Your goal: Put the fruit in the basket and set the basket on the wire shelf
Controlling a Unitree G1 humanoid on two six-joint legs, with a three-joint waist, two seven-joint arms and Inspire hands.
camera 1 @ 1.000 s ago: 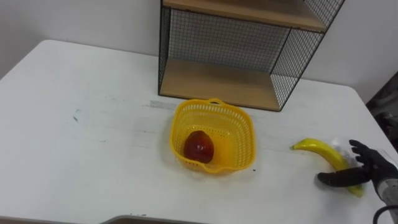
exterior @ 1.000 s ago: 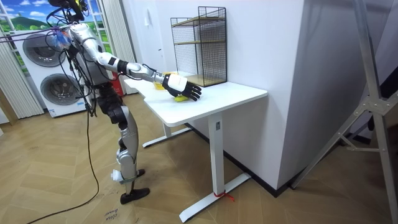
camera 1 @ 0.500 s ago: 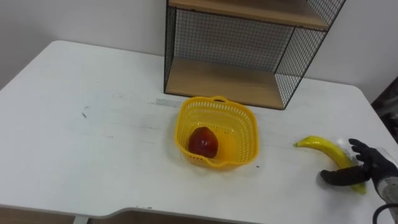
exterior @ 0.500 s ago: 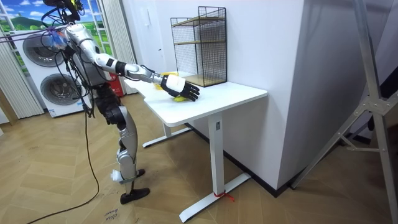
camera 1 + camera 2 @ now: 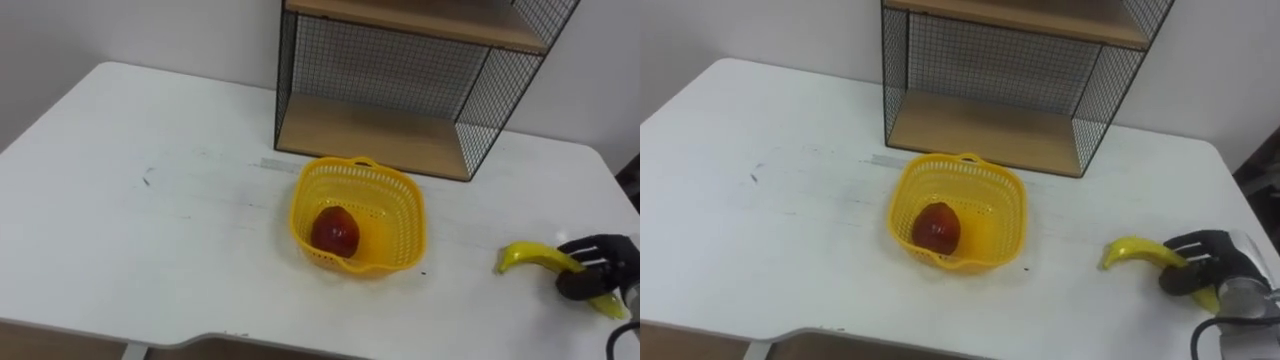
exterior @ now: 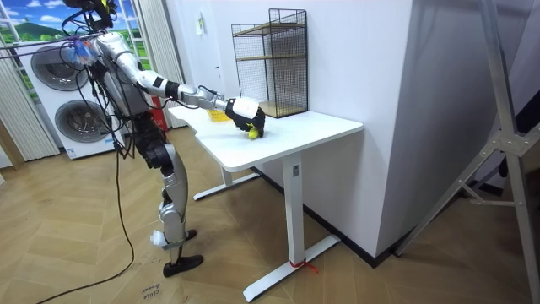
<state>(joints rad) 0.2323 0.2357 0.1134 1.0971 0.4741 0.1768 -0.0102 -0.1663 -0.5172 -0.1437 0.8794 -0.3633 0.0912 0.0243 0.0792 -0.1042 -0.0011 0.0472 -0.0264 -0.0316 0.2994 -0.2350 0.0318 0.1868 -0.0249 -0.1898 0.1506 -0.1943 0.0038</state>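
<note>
My right hand [image 5: 1205, 262] is curled round the banana [image 5: 1130, 252]. Its free end juts out to the hand's left, with the long axis aimed roughly at the basket [image 5: 1008, 215], well apart on that side. The eye views show the apple [image 5: 935, 226] inside the basket. The room view shows my arm stretched far over the table [image 6: 321, 131].

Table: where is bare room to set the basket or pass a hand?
Free: the table left of the basket, the strip between basket and banana, and the lower board of the wire shelf. Crowded: the right edge, where the right hand grips the banana.
</note>
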